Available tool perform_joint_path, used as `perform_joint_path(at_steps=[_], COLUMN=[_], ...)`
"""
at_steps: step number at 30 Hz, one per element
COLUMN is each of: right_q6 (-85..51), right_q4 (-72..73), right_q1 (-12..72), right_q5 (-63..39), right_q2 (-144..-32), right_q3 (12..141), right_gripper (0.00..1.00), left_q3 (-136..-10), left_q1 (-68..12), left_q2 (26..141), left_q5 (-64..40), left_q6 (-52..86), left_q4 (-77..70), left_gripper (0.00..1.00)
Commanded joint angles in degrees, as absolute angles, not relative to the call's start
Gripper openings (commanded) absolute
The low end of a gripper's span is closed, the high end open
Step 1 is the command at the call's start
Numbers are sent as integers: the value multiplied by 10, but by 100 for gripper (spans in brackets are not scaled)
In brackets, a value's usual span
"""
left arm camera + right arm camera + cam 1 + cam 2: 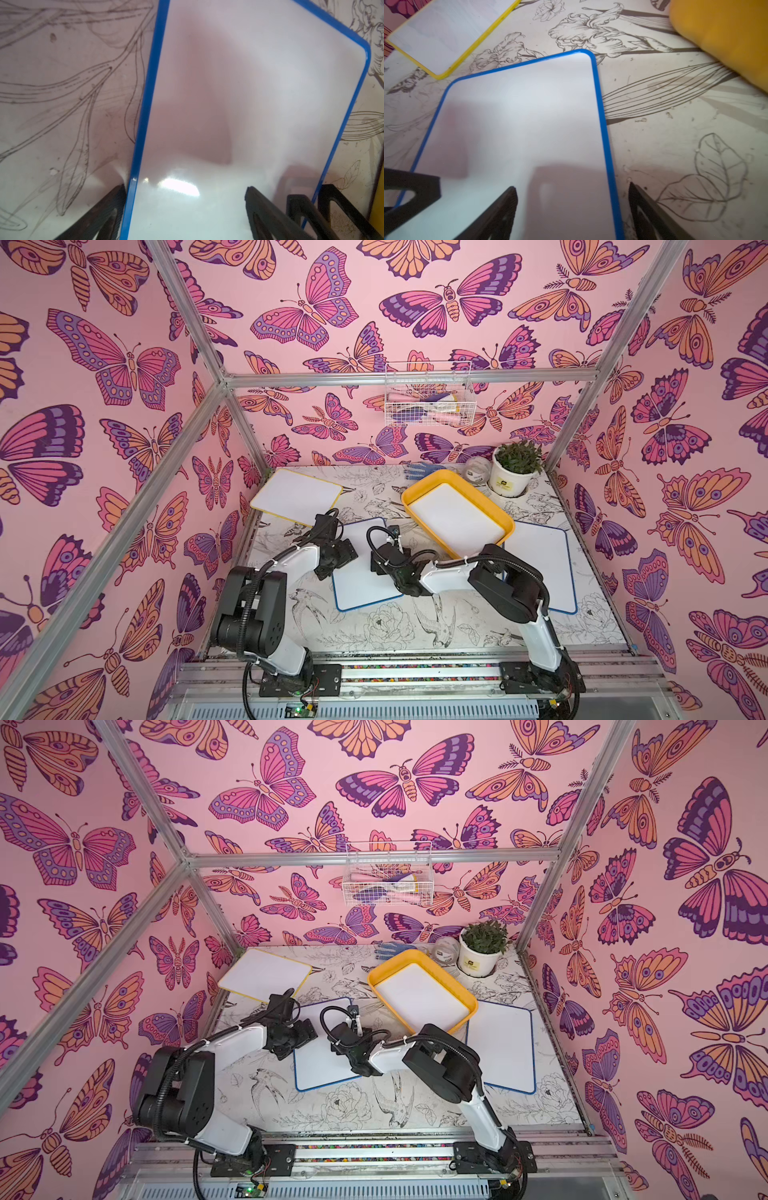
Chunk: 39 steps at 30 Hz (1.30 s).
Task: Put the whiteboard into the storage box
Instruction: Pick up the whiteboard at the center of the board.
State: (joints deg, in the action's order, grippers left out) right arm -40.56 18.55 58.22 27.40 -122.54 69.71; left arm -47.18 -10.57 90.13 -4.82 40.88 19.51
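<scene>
Seen from above, a bench (374,630) printed with black line drawings of flowers and birds stands inside a booth with pink butterfly walls. Read the bench as a clock face, with the robot's two bases at 6 o'clock.

A blue-framed whiteboard (357,589) lies flat just off centre toward 8 o'clock, outside the storage box. Both arms reach over it.

The left pincer (185,188) is spread wide and holds nothing. In the left wrist view, one finger is over the bench just outside the board's blue frame and the other is over the white surface.

The right pincer (572,186) is also spread wide and empty. It straddles the opposite long edge, with one finger above the board and one above the bench.

The storage box (424,488), a shallow yellow-orange tray, sits toward 1 o'clock, turned at an angle. A white board (457,518) lies flat inside it.

A yellow-framed whiteboard (295,495) rests at 10 o'clock, by the far left corner. A second blue-framed board (544,564) lies at 3 o'clock, with its far corner at the box's near corner. I cannot tell whether they overlap.

A potted plant (513,468) stands at the far edge near 1 o'clock, with a clear jar (478,472) just beside it. A blue glove (419,469) lies at 12 o'clock. A white wire basket (430,398) hangs on the back wall.
</scene>
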Motion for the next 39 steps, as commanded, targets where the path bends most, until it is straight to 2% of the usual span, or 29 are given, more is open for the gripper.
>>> perform_joint_path(at_steps=[1,10,18,30,39], right_q6=[-452,-523,-614,-808,-886], right_q4=[162,49,3,115,229], right_q1=[585,583,558,512,506], right_q5=[205,73,-31,-107,-105], right_q2=[-1250,-1223,-1180,-1122,-1119], right_q3=[701,740,741,669,639], right_gripper=[86,85,84,83,82], left_q3=[-440,-422,-398,-374,-357], left_q1=[-116,-134,-144,-150,-150], left_q2=[951,967,964,961,946], left_q5=[-63,-94,-118,-163,-168], left_q6=[403,399,385,368,369], left_q4=[196,140,104,46,34], left_gripper=[92,91,90,90,90])
